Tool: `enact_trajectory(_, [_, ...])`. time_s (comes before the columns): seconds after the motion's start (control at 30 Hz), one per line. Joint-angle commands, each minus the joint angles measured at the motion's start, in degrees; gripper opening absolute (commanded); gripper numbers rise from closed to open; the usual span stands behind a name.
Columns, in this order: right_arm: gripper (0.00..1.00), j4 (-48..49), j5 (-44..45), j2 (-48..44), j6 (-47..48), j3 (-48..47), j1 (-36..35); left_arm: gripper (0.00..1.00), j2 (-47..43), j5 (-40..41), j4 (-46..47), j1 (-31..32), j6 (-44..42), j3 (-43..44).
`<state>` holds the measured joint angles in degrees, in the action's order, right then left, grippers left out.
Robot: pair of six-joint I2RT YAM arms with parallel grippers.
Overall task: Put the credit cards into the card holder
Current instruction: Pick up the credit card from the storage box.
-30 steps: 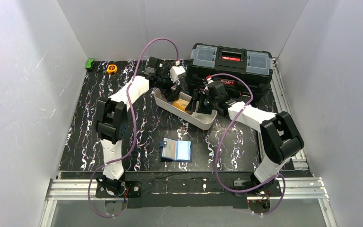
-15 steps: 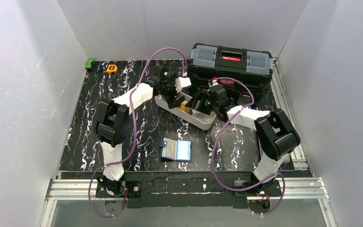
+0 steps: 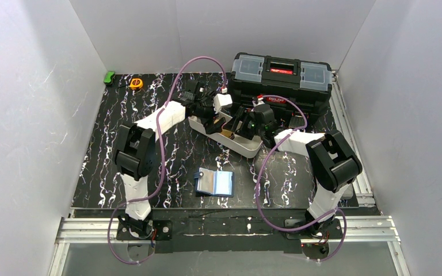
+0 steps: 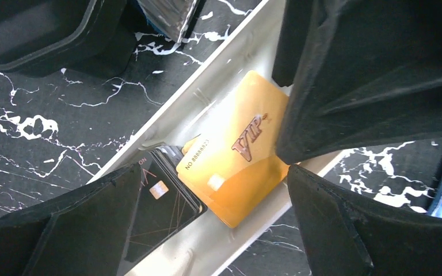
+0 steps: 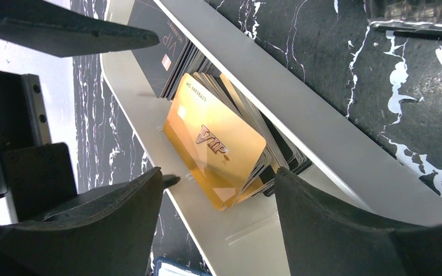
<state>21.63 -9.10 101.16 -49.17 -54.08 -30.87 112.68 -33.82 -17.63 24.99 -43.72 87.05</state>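
Note:
The credit cards lie in a fanned stack inside the white tray [image 3: 247, 148]: a gold VIP card [image 4: 239, 152] [image 5: 213, 144] on top, and a black card [image 4: 161, 201] [image 5: 160, 49] beside it. My left gripper [image 4: 216, 192] [image 3: 213, 119] hangs open just over the cards with nothing between its fingers. Across from it, my right gripper [image 5: 218, 181] [image 3: 240, 123] stands open with a finger on either side of the gold card's lower corner, not touching it. The card holder [image 3: 214, 183] lies unfolded on the table in front of the tray, its light blue inside up.
A big black toolbox [image 3: 282, 77] stands right behind the tray and the right arm. A yellow tape measure [image 3: 136, 83] and a small green object [image 3: 109, 77] sit at the back left. The two grippers are close together over the tray.
The left gripper has moved a little toward the front over the tray, and the right has hardly shifted. The cards and the card holder have not moved.

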Motion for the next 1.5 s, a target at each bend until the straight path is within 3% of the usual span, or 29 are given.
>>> enact_trajectory(0.0, [0.78, 2.8, 1.7, 0.5, -0.9, 0.7, 0.3, 0.99, -5.8, -4.4, -2.7, -0.3, 2.9, 2.7])
enact_trajectory(0.33, [0.78, 11.2, 1.2, -0.6, -6.0, 5.6, 0.3, 0.99, -1.8, 4.9, 6.1, -0.4, 1.5, 1.9])
enact_trajectory(0.63, [0.77, 11.3, 2.6, -0.5, -8.8, 6.7, 0.2, 0.99, -0.5, 8.9, 8.6, 1.0, -4.3, -0.6])
enact_trajectory(1.0, [0.77, 9.2, 7.0, -2.3, -10.4, 7.1, 0.0, 0.99, -0.5, 7.8, 6.5, 1.9, -6.9, -2.5])
enact_trajectory(1.47, [0.76, 17.8, 5.6, -0.7, -14.0, 8.3, 0.1, 0.99, 0.3, -2.3, -3.2, 2.0, -2.3, 1.4])
